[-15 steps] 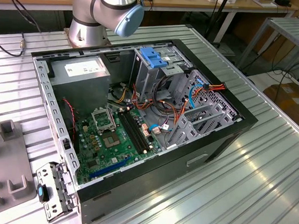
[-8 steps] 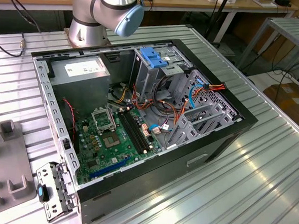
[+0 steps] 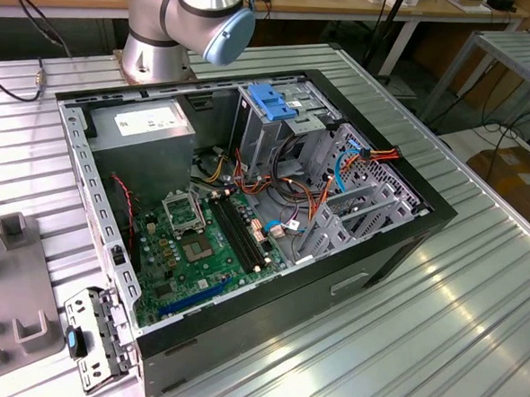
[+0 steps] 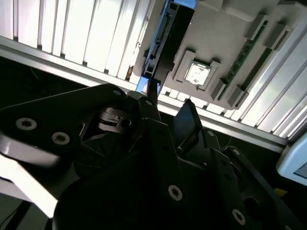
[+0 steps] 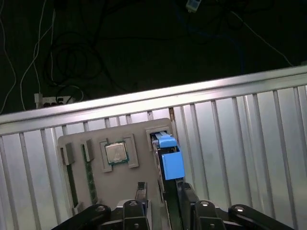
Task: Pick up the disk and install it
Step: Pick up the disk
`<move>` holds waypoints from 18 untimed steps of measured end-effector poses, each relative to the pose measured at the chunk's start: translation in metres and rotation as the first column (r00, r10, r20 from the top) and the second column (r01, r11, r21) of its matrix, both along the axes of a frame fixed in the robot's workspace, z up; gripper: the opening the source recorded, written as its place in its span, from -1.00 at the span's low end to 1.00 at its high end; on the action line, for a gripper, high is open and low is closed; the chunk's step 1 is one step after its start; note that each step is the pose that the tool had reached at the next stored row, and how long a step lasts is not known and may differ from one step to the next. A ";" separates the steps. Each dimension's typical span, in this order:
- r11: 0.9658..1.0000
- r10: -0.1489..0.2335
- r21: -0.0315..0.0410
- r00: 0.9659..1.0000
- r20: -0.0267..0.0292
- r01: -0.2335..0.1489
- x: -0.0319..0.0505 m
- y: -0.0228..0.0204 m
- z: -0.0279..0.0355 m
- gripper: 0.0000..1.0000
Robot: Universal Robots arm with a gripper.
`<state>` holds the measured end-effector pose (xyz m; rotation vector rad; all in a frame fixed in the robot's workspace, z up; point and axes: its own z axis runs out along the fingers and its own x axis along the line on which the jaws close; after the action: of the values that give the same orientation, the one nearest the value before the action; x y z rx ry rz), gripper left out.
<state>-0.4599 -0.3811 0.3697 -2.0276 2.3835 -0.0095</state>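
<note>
The disk (image 5: 171, 163) stands on edge in a slot of a grey tray (image 5: 120, 187), with its blue side rail facing the camera. In the second wrist view the disk (image 4: 172, 43) runs along the edge of that tray (image 4: 225, 28). My gripper (image 5: 162, 194) hovers over the disk's near end, open, with one finger on each side of it. The same gripper (image 4: 170, 105) shows a clear gap between its fingertips (image 4: 188, 117), and nothing is held.
The tray also carries a processor chip (image 5: 116, 153) and memory sticks (image 5: 91, 177). The tray lies on a ribbed metal table (image 5: 249, 143). An open computer case (image 3: 246, 206) sits mid-table, with a blue-topped metal cage (image 3: 273, 100), a grey box (image 3: 148, 124) and loose cables (image 3: 367, 155).
</note>
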 end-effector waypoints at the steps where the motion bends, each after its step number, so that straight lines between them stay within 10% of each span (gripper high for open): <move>1: 1.000 0.004 0.000 1.000 0.001 -0.004 -0.0013 0.0001 -0.0010 -0.16; 18: 0.994 0.113 0.005 0.994 0.005 -0.113 -0.0102 0.0004 -0.0281 0.11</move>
<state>-0.4701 -0.3808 0.3416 -2.1541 2.2597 -0.0079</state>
